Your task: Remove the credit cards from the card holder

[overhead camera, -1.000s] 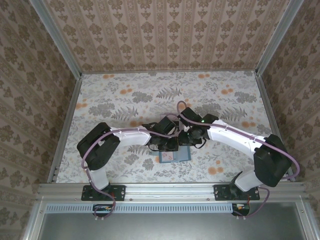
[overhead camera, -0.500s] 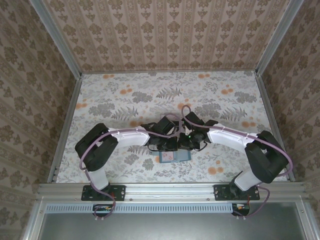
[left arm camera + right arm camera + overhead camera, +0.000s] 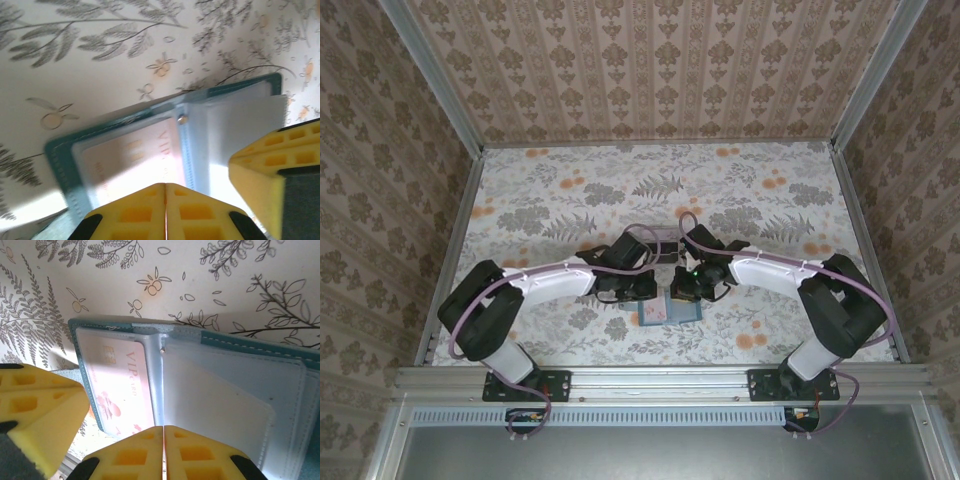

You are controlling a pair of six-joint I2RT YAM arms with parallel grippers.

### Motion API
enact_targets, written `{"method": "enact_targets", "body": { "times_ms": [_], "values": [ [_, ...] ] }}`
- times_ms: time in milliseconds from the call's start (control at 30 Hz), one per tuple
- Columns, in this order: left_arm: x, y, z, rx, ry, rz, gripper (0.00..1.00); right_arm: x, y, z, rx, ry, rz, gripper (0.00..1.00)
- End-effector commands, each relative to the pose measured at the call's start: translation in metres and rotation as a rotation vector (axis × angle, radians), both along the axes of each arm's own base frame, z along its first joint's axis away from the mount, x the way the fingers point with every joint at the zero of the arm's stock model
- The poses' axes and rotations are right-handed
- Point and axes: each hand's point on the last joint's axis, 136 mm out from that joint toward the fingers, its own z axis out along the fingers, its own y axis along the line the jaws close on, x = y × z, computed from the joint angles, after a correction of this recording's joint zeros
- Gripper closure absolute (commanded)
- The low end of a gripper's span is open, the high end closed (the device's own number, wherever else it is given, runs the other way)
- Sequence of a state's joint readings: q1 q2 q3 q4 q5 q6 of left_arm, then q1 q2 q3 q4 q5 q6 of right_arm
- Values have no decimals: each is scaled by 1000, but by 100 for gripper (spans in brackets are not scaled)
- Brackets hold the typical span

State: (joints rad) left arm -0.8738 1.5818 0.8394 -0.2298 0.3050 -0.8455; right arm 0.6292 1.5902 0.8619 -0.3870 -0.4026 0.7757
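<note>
Rail (image 3: 660, 380) of bare aluminium runs along the near edge, and I count two arm bases bolted on it. Past it lies the tabletop (image 3: 550, 200), covered in a pale print of grey ferns and orange blossoms.

One card holder (image 3: 670, 310) lies spread open and flat on that print, just under and ahead of both end effectors. It is teal outside and blue-grey inside, with a small stud at the fold. I can make out one credit card (image 3: 117, 375), pink with VIP lettering. It sits in the pocket that lies left of the tips in both wrist views, and I cannot tell whether more cards sit behind it.

The left arm (image 3: 545, 283) and the right arm (image 3: 780, 272) fold inward from their bases, elbows out, wrists nearly meeting above the card holder. The left end effector (image 3: 165, 186) is clenched, pads pressed flat together right over the card pocket, with nothing that I can see pinched between them. The right end effector (image 3: 164, 429) is clenched too, its tips meeting over the fold; whether they catch the clear sleeve I cannot tell. The two end effectors hang just beside each other.

Beyond them the tabletop runs on to three walls (image 3: 650, 60) of brown patterned paper with metal corner posts.
</note>
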Motion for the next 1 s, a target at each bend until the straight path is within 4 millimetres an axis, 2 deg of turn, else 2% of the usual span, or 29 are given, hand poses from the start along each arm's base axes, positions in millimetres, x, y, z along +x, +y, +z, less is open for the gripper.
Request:
{"method": "enact_targets", "body": {
  "times_ms": [0,167,367,633,967],
  "values": [
    [-4,17,-4,31,16,35,90,6,18,9,54,4,15,88],
    [-6,25,-8,38,25,46,90,7,32,8,88,20,23,85],
    [-8,23,-12,29,37,40,91,6,46,5,127,42,25,79],
    [-7,19,-16,27,48,28,90,4,36,-9,70,38,9,71],
    [-9,22,-23,43,61,29,91,3,32,-17,42,40,16,70]
  ]
}}
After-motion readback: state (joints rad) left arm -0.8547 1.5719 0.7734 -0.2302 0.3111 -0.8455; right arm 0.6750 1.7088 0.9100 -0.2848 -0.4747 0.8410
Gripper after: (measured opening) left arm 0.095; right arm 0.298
